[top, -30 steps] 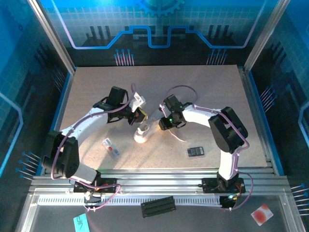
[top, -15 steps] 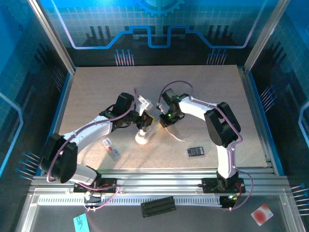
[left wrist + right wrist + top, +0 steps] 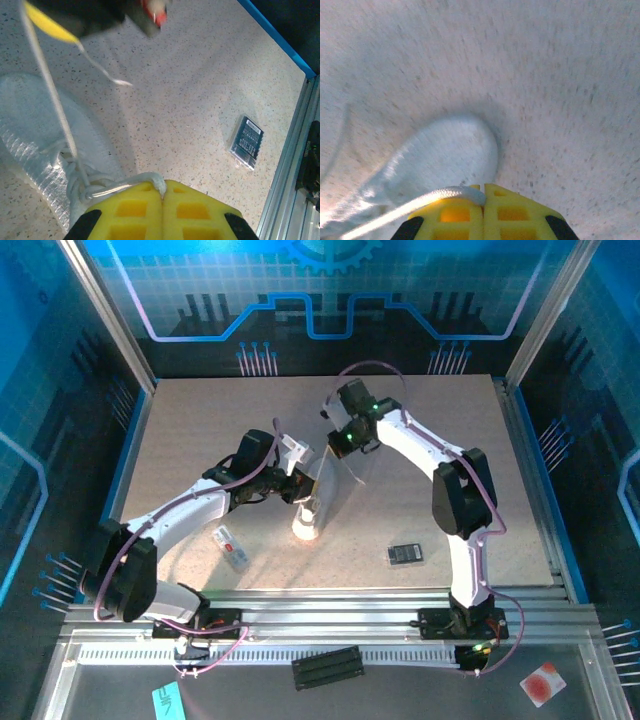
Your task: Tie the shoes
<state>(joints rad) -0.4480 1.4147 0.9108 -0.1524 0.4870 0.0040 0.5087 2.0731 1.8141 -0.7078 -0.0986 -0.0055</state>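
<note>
1. Two grippers were at a small white sneaker that stood on the speckled table, between the two arms.
2. The left gripper sat just beside the sneaker, on its left and slightly beyond it. Its yellow fingers were pressed together, pinching a loop of white lace right above the shoe's lacing.
3. The right gripper hung farther from the sneaker, beyond it and to its right, its jaws likewise clamped tight on a second lace.
4. In the left wrist view, that second lace ran in a straight, taut line from the sneaker's lacing up to the right gripper.
5. In the right wrist view, a rounded end of the sneaker lay just past the closed fingertips, though the picture was blurred.
6. Whether the sneaker's sole rested flat on the table or was tipped up could not be told.
7. A small black rectangle lay flat to the right of the sneaker, well apart from it.
8. A small white tag lay to the sneaker's left, also apart from it.
</note>
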